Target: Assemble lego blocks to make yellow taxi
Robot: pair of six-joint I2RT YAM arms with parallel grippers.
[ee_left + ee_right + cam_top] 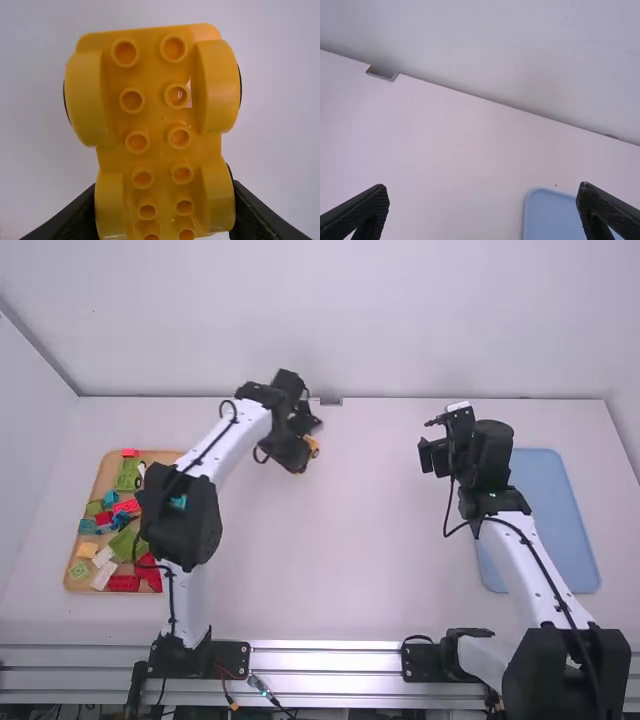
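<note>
- Gripping the yellow car piece (158, 117) between its two fingers, the left gripper (305, 443) is hanging over the far part of the white table (345, 550), left of the middle.
- The yellow car piece is showing two rows of hollow round tubes between its rounded wheel arches, and its near end is sitting between the fingertips.
- Dark wheel edges (240, 86) are peeking out along the sides of the piece.
- The right gripper (436, 442) is hovering on the right side, just left of the blue tray (555, 525), and its fingers are standing wide apart.
- The blue tray is lying on the right part of the table, partly behind the right arm.
- The wooden tray (103, 478) is resting on the left part of the table, and the left arm is passing over its right edge.
- Red, green, teal, white and pale orange blocks (128, 474) are lying in the wooden tray, mostly towards the near end.
- A small grey bracket (327, 401) is sitting at the table's far edge.
</note>
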